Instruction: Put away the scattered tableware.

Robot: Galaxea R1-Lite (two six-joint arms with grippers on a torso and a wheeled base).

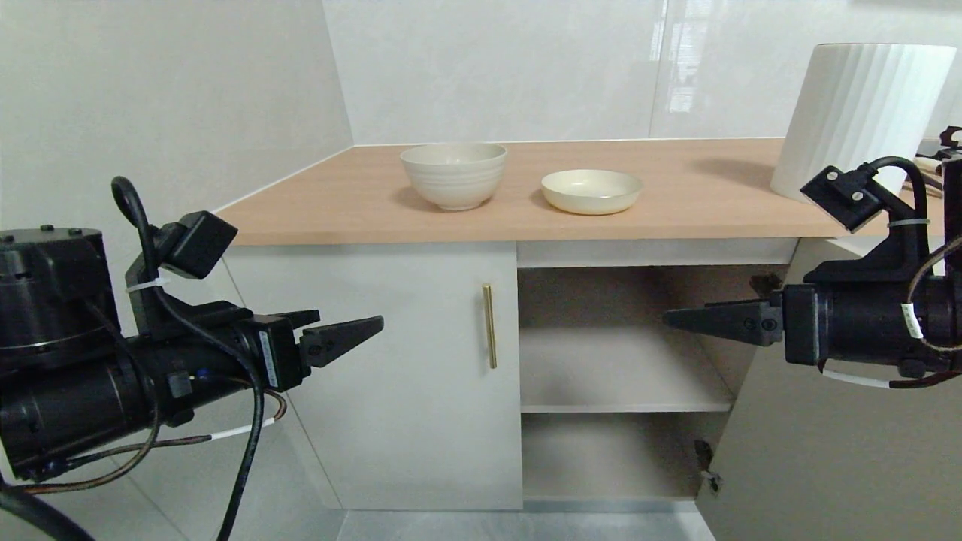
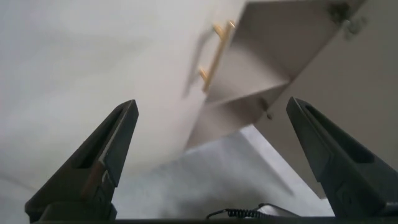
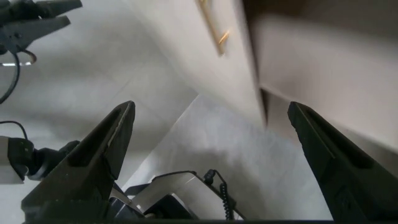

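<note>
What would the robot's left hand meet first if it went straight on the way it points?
The left hand would probably meet the closed cabinet door first, near its brass handle; depth is unclear.

No legible text — the small white label [image 1: 912, 321] is too tiny to read.

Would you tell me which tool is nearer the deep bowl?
Left. The left tool hangs below the deep bowl, slightly to its left, before the shut door. The right tool is farther off, beyond the shallow dish, before the open shelves.
</note>
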